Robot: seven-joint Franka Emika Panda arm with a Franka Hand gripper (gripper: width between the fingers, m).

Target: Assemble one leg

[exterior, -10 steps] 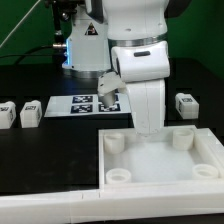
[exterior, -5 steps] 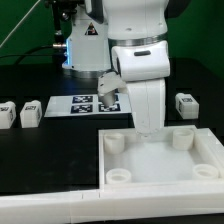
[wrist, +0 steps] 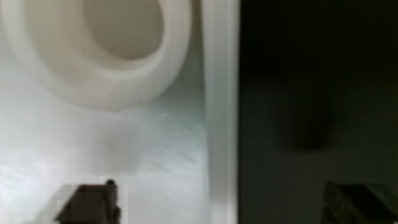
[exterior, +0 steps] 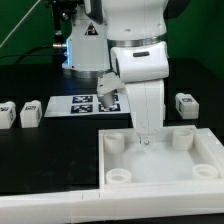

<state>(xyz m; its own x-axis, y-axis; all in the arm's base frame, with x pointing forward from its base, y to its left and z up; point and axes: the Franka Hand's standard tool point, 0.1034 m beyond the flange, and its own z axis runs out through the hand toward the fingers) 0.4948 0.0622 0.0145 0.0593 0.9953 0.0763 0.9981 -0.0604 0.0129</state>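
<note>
Three legs show as small white tagged blocks on the black table: two at the exterior view's left (exterior: 7,113) (exterior: 30,112) and one at the right (exterior: 185,104). A fourth tagged block (exterior: 108,89) is partly hidden behind the arm. My gripper (exterior: 147,138) points down at the far edge of the large white panel (exterior: 160,165), between its two far corner sockets. In the wrist view my gripper (wrist: 222,205) is open and empty. Its dark fingers (wrist: 89,203) straddle the panel's edge (wrist: 217,100), beside a round socket (wrist: 107,40).
The marker board (exterior: 80,104) lies behind the panel, left of the arm. The panel has raised round sockets at its corners (exterior: 117,142) (exterior: 182,138). A white strip (exterior: 50,205) runs along the table's front edge. Dark equipment stands at the back.
My gripper has opened above the panel's far edge. The legs and the panel have not moved.
</note>
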